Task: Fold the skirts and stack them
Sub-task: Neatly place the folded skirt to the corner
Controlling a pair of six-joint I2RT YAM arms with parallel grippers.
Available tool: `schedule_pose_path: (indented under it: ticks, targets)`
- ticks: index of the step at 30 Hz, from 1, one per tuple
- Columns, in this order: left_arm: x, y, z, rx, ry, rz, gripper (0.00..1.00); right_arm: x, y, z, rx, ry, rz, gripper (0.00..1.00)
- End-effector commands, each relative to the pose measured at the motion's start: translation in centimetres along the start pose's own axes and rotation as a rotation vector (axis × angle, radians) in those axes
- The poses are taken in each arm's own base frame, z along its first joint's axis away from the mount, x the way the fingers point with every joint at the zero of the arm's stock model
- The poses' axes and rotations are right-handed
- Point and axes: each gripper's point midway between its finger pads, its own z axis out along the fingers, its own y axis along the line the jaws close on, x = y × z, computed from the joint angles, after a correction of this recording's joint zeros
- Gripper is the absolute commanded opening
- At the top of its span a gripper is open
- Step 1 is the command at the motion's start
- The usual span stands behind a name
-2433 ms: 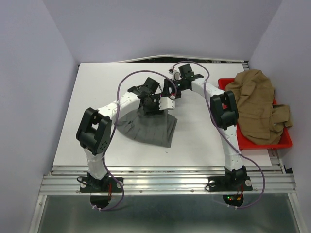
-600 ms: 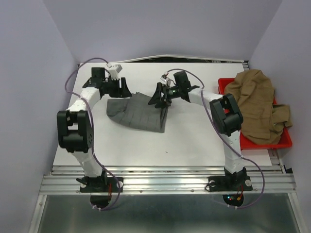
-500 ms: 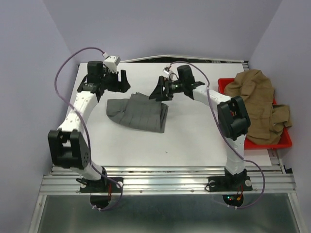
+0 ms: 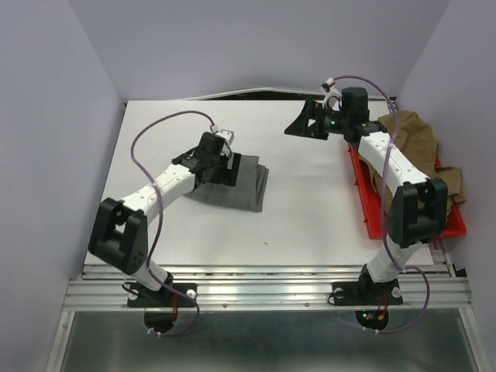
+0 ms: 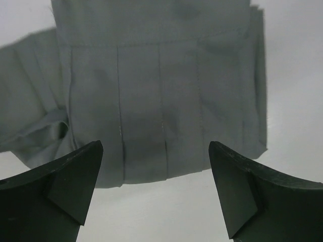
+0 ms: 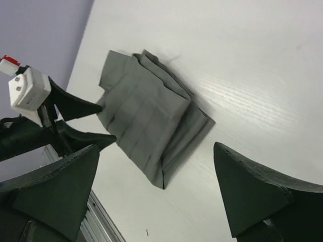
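My left gripper (image 5: 155,145) hangs spread over the folded mid-grey pleated cloth skirt (image 4: 252,184). My right gripper (image 6: 156,147), at one o'clock, is spread and empty.

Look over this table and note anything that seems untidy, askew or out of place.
The tan skirt lies crumpled in the red tray, hanging over its far and right edges. The grey skirt is folded unevenly: a loose bunched flap sticks out on one side.

Skirts partly hidden
Left gripper (image 4: 221,167) covers the grey skirt's (image 4: 249,184) left side; right arm (image 4: 387,159) crosses the tan skirt (image 4: 418,151)
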Motion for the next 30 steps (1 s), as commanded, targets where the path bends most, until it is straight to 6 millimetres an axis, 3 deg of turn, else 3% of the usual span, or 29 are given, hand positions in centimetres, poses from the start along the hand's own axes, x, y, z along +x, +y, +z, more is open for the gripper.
schedule_pose_path:
  ticks: [1, 4, 7, 10, 11, 12, 13, 14, 16, 17, 21, 22, 23, 24, 25, 28, 30]
  targets:
    - [1.7, 0.4, 1.5, -0.075, 0.048, -0.044, 0.98, 1.8, -1.3, -1.1, 0.075, 0.035, -0.002, 1.0]
    - [4.3, 1.2, 4.3, -0.116, 0.163, -0.054, 0.98, 2.1, -1.8, -1.1, 0.094, 0.038, -0.008, 1.0]
    - [5.4, 2.4, 7.1, -0.144, 0.248, -0.079, 0.98, 2.4, -2.3, -0.8, 0.103, 0.049, -0.005, 1.0]
    - [5.6, 6.7, 9.6, -0.221, 0.331, -0.132, 0.94, 2.4, -2.9, -0.7, 0.109, 0.052, 0.005, 1.0]
    - [6.7, 9.6, 10.2, -0.268, 0.388, -0.163, 0.93, 2.4, -2.9, -0.7, 0.107, 0.055, 0.007, 1.0]
    - [5.2, 11.1, 10.5, -0.282, 0.367, -0.188, 0.93, 2.6, -3.2, -0.5, 0.109, 0.061, 0.01, 1.0]
    - [5.1, 12.4, 10.6, -0.282, 0.378, -0.197, 0.93, 2.5, -3.6, -0.6, 0.116, 0.062, 0.017, 1.0]
    - [4.0, 14.9, 10.9, -0.301, 0.36, -0.226, 0.93, 2.6, -3.8, -0.5, 0.118, 0.066, 0.021, 1.0]
    - [2.9, 17.2, 11.0, -0.33, 0.347, -0.208, 0.93, 3.0, -4.2, -0.1, 0.114, 0.082, 0.032, 1.0]
    - [1.3, 18.9, 11.3, -0.338, 0.325, -0.193, 0.93, 3.1, -4.3, 0.0, 0.114, 0.087, 0.038, 1.0]
    - [-0.4, 21.0, 13.1, -0.271, 0.331, -0.112, 0.93, 3.1, -4.8, 0.0, 0.12, 0.088, 0.05, 1.0]
    - [-2.7, 22.3, 13.0, -0.267, 0.295, -0.084, 0.93, 3.3, -4.9, 0.0, 0.121, 0.091, 0.053, 1.0]
    - [-3.3, 22.7, 13.3, -0.253, 0.295, -0.071, 0.93, 3.2, -4.9, 0.0, 0.122, 0.089, 0.052, 1.0]
    - [-2.5, 23.1, 14.7, -0.237, 0.324, -0.064, 0.93, 3.3, -5.0, 0.0, 0.122, 0.091, 0.053, 1.0]
    - [-4.5, 23.1, 14.8, -0.173, 0.278, -0.046, 0.92, 3.2, -4.9, 0.0, 0.12, 0.09, 0.05, 1.0]
    - [-5.8, 23.5, 16.2, -0.158, 0.234, -0.002, 0.92, 3.3, -4.9, 0.0, 0.12, 0.093, 0.054, 1.0]
    - [-5.6, 24.0, 17.1, -0.17, 0.238, 0.004, 0.92, 3.3, -4.9, 0.0, 0.122, 0.093, 0.053, 1.0]
